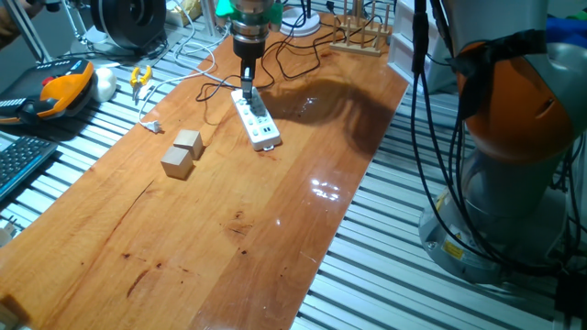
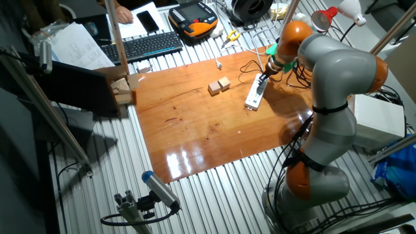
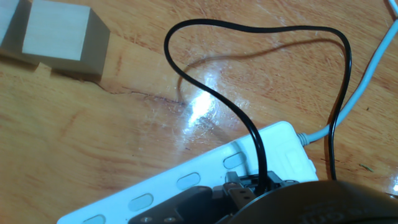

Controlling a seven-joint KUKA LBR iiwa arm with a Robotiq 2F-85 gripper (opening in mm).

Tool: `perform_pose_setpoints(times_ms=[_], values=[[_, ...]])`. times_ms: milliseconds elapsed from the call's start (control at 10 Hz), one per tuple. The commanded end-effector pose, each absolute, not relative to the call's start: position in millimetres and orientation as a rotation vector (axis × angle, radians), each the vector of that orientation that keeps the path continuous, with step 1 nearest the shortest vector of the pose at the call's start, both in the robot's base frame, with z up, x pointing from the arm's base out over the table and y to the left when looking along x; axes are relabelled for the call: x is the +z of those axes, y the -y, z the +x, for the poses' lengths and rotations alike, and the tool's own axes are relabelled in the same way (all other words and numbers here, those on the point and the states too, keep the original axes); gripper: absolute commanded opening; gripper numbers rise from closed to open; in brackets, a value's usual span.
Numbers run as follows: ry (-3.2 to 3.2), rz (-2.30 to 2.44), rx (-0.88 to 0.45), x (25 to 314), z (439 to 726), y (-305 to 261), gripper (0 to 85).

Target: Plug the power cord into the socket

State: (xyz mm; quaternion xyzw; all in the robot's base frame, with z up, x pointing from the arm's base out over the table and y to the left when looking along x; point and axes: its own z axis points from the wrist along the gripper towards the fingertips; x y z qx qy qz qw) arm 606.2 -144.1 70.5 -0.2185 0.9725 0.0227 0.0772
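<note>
The white power strip point(image 1: 256, 121) lies on the wooden table, and it also shows in the other fixed view point(image 2: 254, 95) and the hand view point(image 3: 186, 180). My gripper point(image 1: 249, 89) points straight down over the strip's far end. It is shut on the small black plug point(image 3: 244, 185) of the power cord point(image 3: 205, 93), whose thin black cord loops across the table beside the strip. The plug sits right at the strip's top face near its last outlet. I cannot tell if it is pushed in. The other fixed view also shows the gripper point(image 2: 263, 79).
Two tan wooden cubes point(image 1: 182, 152) stand left of the strip. A white cable with a grey connector point(image 1: 152, 126) lies further left. A pale cable point(image 3: 373, 68) leaves the strip's end. A wooden rack point(image 1: 359, 37) stands at the table's far edge.
</note>
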Motion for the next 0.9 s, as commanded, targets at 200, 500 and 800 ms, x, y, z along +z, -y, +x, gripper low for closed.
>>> perform_pose_setpoints(times_ms=[200, 500, 800], values=[[-2.914, -0.656, 0.07, 68.6, 604.5, 142.4, 0.0], [-2.913, -0.656, 0.077, 67.8, 604.1, 143.1, 0.0], [-2.904, -0.653, 0.076, 63.2, 605.0, 146.0, 0.0]])
